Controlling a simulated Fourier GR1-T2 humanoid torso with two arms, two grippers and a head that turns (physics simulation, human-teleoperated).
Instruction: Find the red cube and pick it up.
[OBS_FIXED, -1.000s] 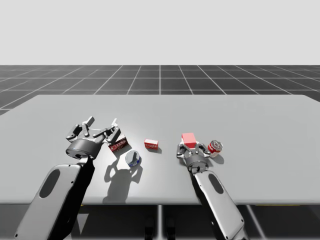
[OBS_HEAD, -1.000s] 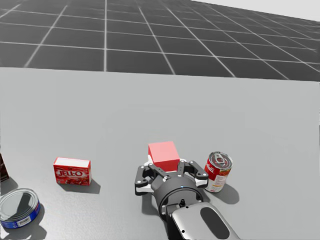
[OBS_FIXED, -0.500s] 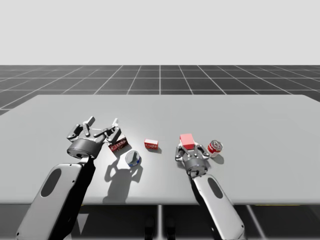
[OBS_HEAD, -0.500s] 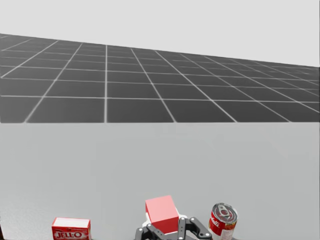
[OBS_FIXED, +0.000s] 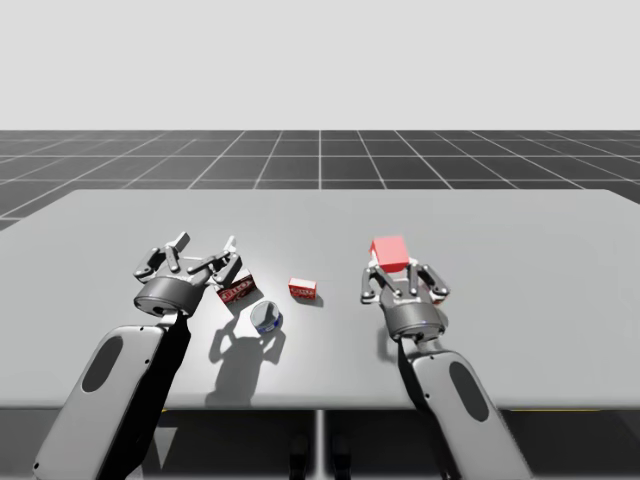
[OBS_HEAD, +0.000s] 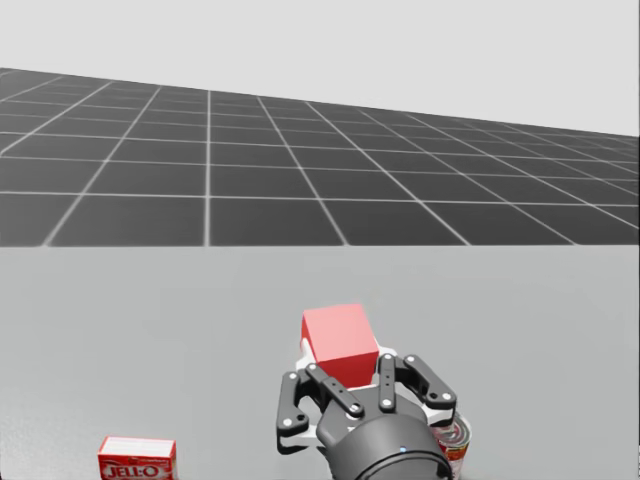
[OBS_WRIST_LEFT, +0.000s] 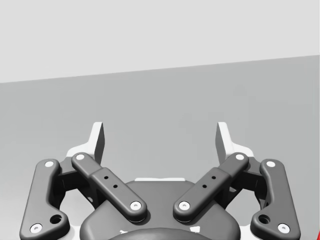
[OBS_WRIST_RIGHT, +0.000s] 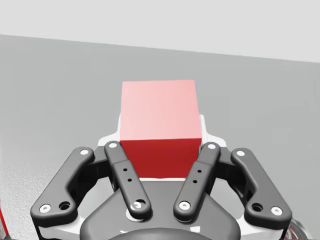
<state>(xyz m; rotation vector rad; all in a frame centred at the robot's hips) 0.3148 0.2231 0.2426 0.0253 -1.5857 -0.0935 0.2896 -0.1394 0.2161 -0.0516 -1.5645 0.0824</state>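
While the left claw (OBS_WRIST_LEFT: 160, 138) stood spread, the right claw (OBS_WRIST_RIGHT: 161, 133) pinched the red cube (OBS_WRIST_RIGHT: 159, 114), which sat between its fingers and projected ahead.

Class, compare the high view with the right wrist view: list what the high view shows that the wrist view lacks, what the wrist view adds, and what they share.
High view: my open left gripper, a dark red box near it, a small red rectangular box and a low blue-banded can.
Right wrist view: the white fingers pressing two opposite sides of the solid red cube, and its darker near face.
Shared: that red cube, my right gripper shut on it, and the grey table.
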